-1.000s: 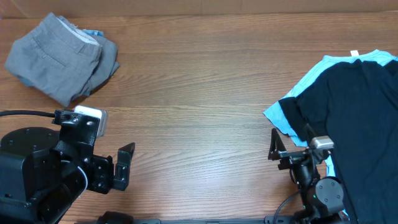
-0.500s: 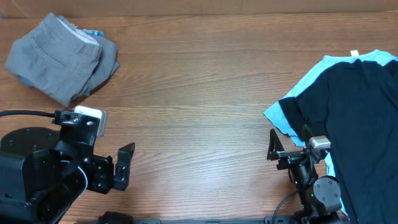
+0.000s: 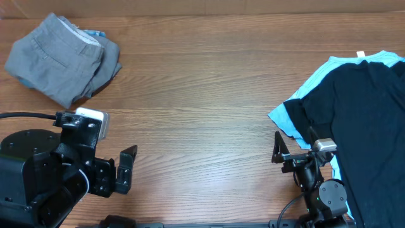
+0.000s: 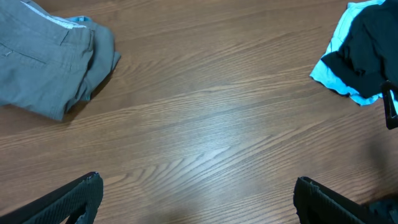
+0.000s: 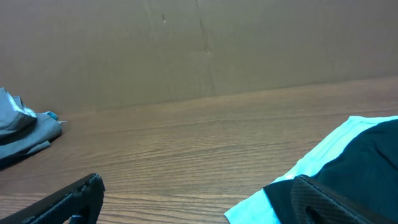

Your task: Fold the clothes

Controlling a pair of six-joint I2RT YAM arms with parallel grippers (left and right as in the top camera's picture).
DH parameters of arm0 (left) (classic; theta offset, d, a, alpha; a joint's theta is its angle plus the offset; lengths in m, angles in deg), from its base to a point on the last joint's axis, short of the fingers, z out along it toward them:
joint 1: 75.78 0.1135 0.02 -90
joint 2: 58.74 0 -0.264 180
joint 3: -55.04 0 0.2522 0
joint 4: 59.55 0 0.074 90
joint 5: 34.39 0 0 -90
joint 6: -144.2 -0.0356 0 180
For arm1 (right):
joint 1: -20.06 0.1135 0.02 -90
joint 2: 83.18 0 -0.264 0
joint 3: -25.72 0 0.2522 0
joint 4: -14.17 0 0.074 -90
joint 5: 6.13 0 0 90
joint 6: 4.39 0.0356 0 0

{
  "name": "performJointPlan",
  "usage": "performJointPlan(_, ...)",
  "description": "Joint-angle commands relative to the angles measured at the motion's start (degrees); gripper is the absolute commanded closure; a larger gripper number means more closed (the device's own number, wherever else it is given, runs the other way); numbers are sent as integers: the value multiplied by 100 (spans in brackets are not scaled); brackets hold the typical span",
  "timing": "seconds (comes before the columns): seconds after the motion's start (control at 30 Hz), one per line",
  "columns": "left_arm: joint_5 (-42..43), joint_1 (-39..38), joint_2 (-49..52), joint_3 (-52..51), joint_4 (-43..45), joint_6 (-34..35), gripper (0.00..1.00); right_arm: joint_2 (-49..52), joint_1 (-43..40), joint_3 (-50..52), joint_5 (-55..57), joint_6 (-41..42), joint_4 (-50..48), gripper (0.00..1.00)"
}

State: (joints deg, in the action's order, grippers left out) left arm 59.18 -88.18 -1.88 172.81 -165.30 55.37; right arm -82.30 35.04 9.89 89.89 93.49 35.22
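Observation:
The grey shorts lie folded at the far left of the table, also in the left wrist view; a bit of light-blue cloth peeks from under them. A black tee lies spread on a light-blue tee at the right edge. My left gripper is open and empty over bare wood at the front left. My right gripper is open and empty at the tees' near-left corner; its right finger is over the black tee. No denim shorts can be made out.
The wooden table runs between the two piles. A brown cardboard wall stands along the far edge. Both arm bases sit at the front edge.

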Motion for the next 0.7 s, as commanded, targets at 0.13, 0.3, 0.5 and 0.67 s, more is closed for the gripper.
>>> performJointPlan(0.13,-245,22,-74,-79,111,-98,0,-72,-26,26,37,-24,-35,0)
performJointPlan(0.3,-164,614,-708,-1355,1661,-450,0,-72,-26,26,37,-24,-37,0)
performJointPlan(0.5,138,894,-2203,-4203,4264,-592,0,-72,-26,26,37,-24,-35,0)
performJointPlan(0.67,140,951,-3510,-6373,6231,-588,0,-72,-26,26,37,-24,-37,0)
